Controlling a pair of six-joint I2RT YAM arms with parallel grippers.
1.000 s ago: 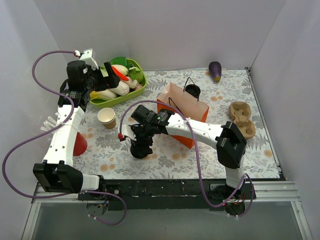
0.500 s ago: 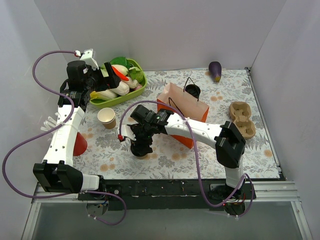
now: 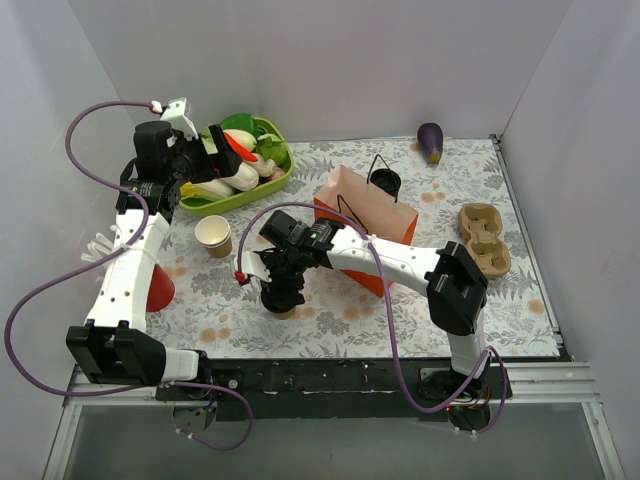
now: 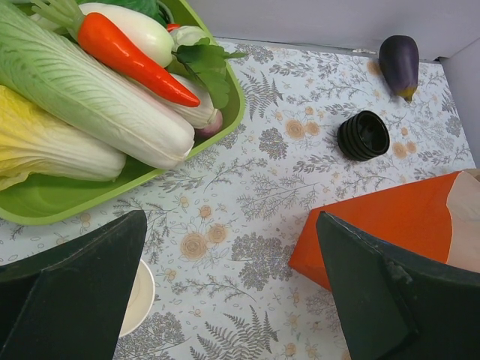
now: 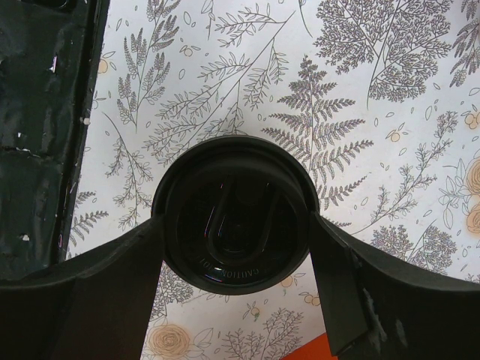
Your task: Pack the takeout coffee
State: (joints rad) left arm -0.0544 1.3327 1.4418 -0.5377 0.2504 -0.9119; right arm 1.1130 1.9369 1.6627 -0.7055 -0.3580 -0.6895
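A brown paper cup with a black lid stands on the floral cloth near the front, and a sliver of its brown side shows in the top view. My right gripper is shut on it from above, with a finger against each side of the lid. A second cup, open and pale inside, stands to the left; its rim shows in the left wrist view. A stack of black lids stands behind the orange paper bag. My left gripper is open and empty, high by the green tray.
A green tray of vegetables stands at the back left. An eggplant lies at the back. A cardboard cup carrier sits at the right. A red object lies under the left arm.
My right gripper has shifted slightly away from the front edge with the lidded cup between its fingers. The left arm has not moved.
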